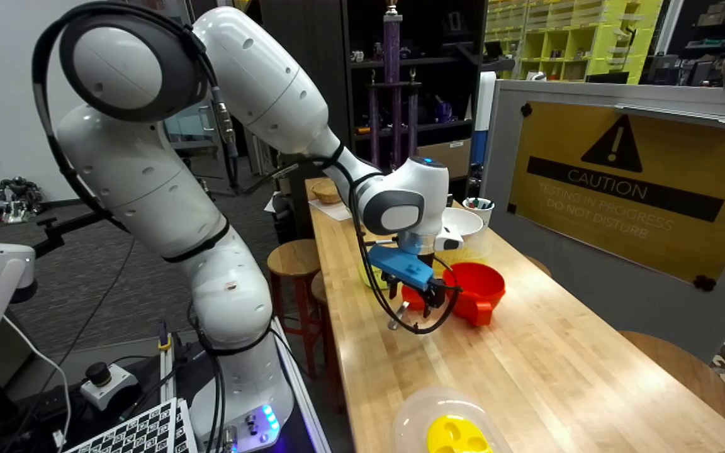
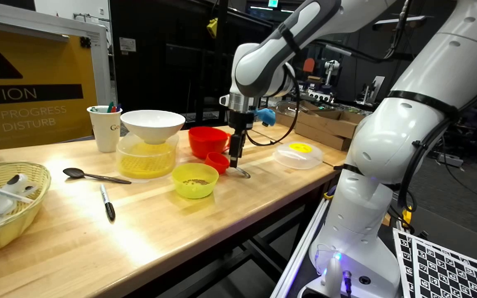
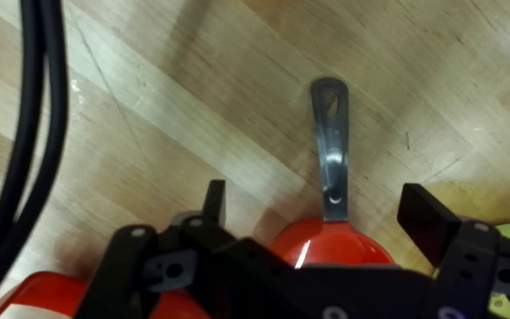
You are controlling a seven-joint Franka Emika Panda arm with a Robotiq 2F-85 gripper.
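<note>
a robotics lab, from its caution sign, checkered board, robot arm and yellow shelving

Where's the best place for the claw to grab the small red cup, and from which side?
Probably the shiny handle, from above, with the claw straddling it: it is slim and juts out bare from the small red cup, whose body sits close to the yellow-green bowl.

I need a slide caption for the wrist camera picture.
Gripper open, its jaws framing a small red cup with a grey handle on a wooden tabletop.
</note>
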